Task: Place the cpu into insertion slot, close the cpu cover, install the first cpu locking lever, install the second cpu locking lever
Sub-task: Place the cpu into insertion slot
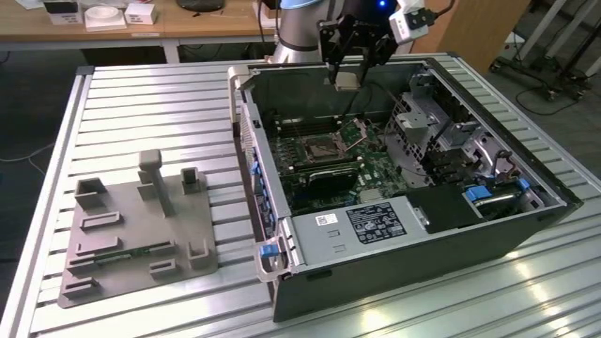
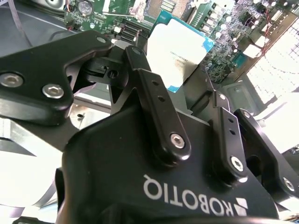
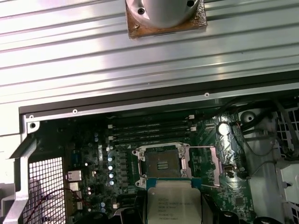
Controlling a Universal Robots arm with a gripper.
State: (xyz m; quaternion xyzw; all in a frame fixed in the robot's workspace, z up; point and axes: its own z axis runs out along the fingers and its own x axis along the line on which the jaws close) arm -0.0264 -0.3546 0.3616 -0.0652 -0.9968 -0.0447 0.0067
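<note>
My gripper (image 1: 348, 73) hangs above the far edge of the open black computer case (image 1: 423, 232), shut on the cpu (image 1: 348, 79), a pale square chip. In the second wrist view the cpu (image 2: 180, 46) sits clamped between the black fingers (image 2: 154, 102). The insertion slot (image 1: 319, 148) lies lower down on the green board, its dark centre bare. In the first wrist view the cpu (image 3: 174, 203) hovers just short of the insertion slot (image 3: 162, 164). The cpu cover (image 1: 355, 131) stands tilted up beside the slot on the exterior view's right.
A grey fixture plate (image 1: 141, 232) with upright blocks lies on the slatted metal table (image 1: 141, 105) at the exterior view's left. Long black memory slots (image 3: 149, 133) run beside the socket. Drive cages (image 1: 441, 134) take up the case's right. The arm's base (image 3: 163, 14) stands behind the case.
</note>
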